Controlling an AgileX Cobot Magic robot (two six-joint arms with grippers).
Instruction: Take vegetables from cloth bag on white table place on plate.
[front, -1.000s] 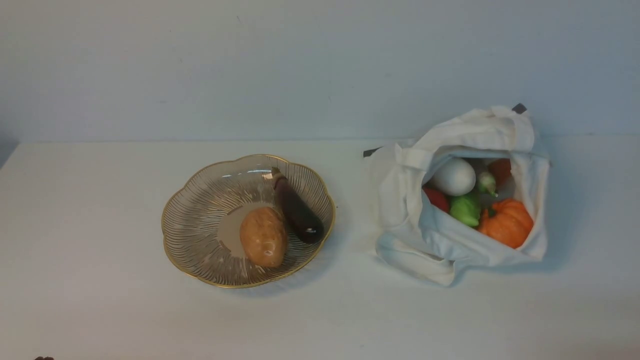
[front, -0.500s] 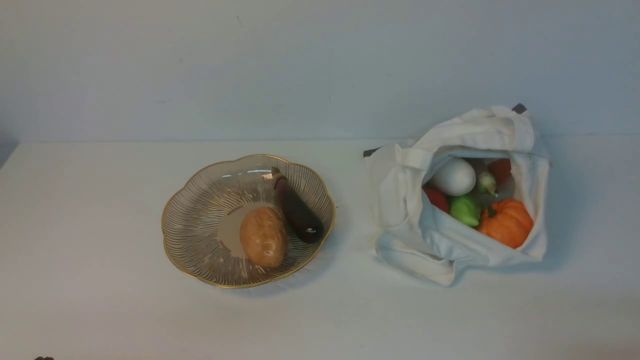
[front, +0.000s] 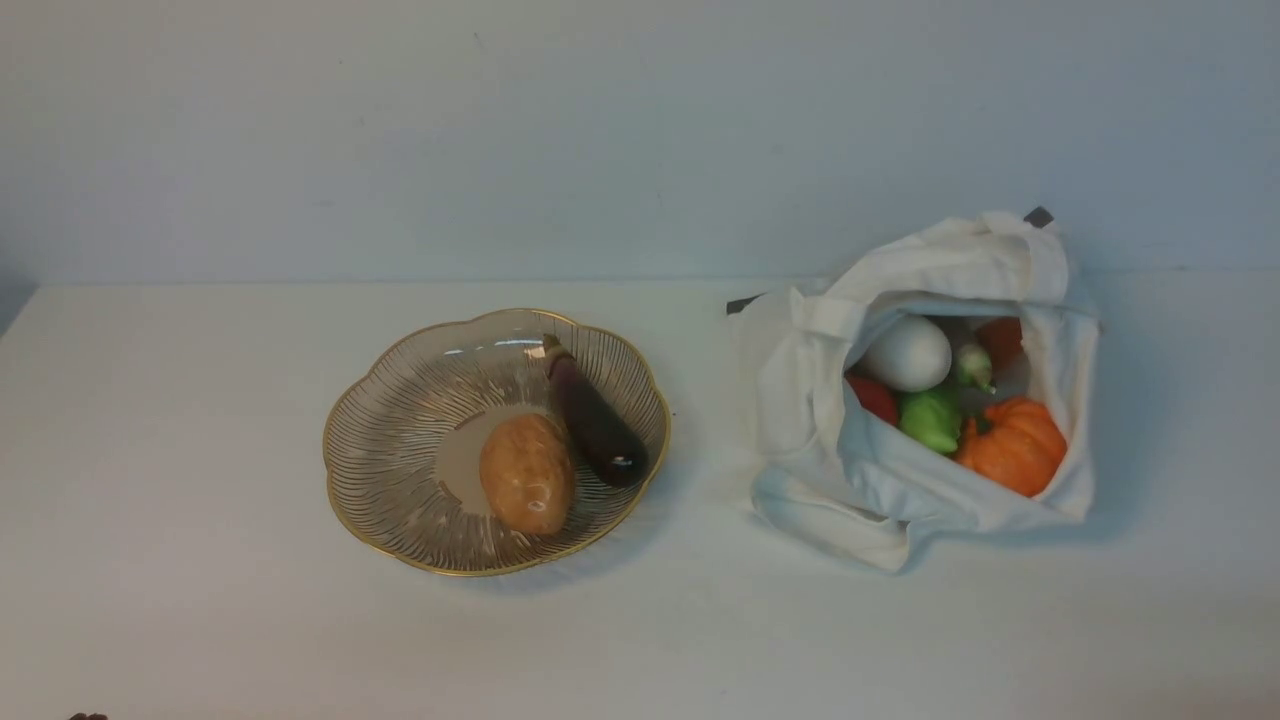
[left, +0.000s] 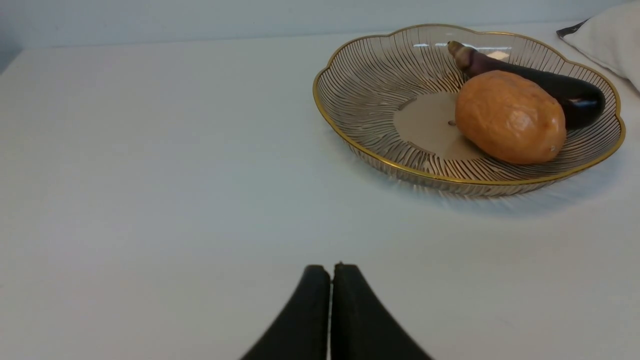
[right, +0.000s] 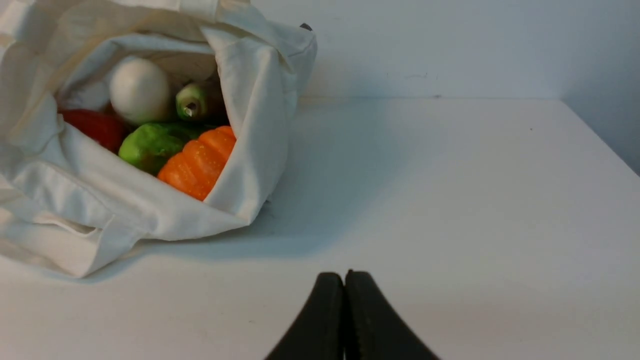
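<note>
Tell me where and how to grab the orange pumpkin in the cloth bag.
Grip the ribbed orange toy pumpkin across its rounded body, one finger on each side, coming from above. It lies at the near edge of the white fabric tote bag's open mouth, its upper side exposed. The glossy green pepper sits close beside it, so room there is probably tight.

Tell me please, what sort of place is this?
Probably a robot test station: a plain white table against a bare wall, with glossy toy-like vegetables in a cloth bag and a glass dish.
</note>
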